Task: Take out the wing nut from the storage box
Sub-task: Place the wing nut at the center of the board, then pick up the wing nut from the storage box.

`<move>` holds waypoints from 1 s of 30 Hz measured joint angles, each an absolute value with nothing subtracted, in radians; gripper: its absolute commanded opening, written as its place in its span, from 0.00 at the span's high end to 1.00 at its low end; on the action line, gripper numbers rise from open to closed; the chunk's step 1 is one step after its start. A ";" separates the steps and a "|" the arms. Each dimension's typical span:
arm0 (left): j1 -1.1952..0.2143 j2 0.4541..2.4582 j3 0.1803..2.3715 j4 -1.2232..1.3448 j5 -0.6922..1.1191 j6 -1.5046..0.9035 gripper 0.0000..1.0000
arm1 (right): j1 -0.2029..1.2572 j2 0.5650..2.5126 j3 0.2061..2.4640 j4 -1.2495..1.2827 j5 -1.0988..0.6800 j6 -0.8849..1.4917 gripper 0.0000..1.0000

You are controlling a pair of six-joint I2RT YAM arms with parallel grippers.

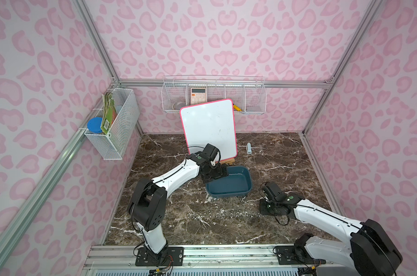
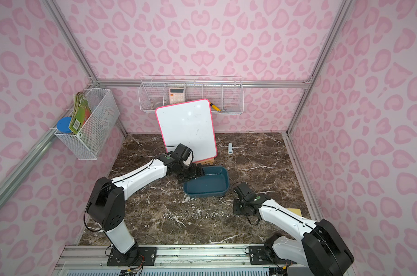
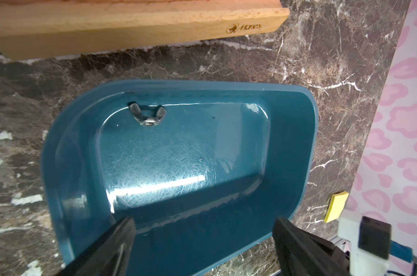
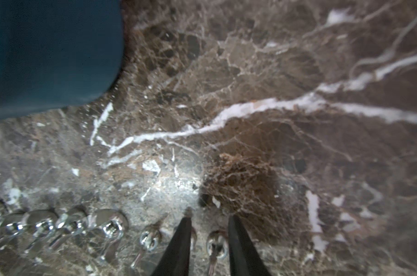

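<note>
The dark teal storage box (image 1: 236,182) (image 2: 209,182) stands mid-table in both top views. In the left wrist view a single silver wing nut (image 3: 147,116) lies on the floor of the storage box (image 3: 286,143), against one long wall. My left gripper (image 1: 223,174) (image 3: 203,229) hangs over the box's left end, open and holding nothing. My right gripper (image 1: 262,211) (image 4: 209,219) is down at the right end of a row of wing nuts (image 1: 226,214) on the table. Its fingers stand slightly apart, open, with one wing nut (image 4: 217,245) lying on the marble between them.
A pink-framed whiteboard (image 1: 208,129) on a wooden stand (image 3: 131,26) rises just behind the box. A small pale blue object (image 1: 249,148) lies at the back right. White wire baskets (image 1: 214,95) (image 1: 114,124) hang on the walls. A yellow pad (image 3: 336,206) lies by the right wall.
</note>
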State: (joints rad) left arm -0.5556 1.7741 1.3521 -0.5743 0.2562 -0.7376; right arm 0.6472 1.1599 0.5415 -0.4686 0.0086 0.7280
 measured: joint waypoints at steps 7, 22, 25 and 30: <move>-0.556 1.810 1.393 -0.608 0.247 -0.788 0.29 | 0.638 1.094 0.635 -0.506 0.079 0.706 0.33; -0.556 1.901 1.484 -0.702 0.137 -1.078 0.49 | 0.567 0.892 0.654 -0.405 0.125 0.619 0.01; -0.559 1.922 1.512 -0.707 0.112 -1.130 0.57 | 0.554 0.878 0.652 -0.382 0.113 0.600 0.01; -0.561 1.958 1.546 -0.744 0.061 -1.209 0.59 | 0.533 0.868 0.640 -0.354 0.076 0.575 0.01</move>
State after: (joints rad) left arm -0.5613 1.9579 1.5463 -0.7444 0.0612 -1.2095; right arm 0.5327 0.8680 0.6403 -0.3538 0.0757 0.5755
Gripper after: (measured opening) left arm 0.407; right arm 0.991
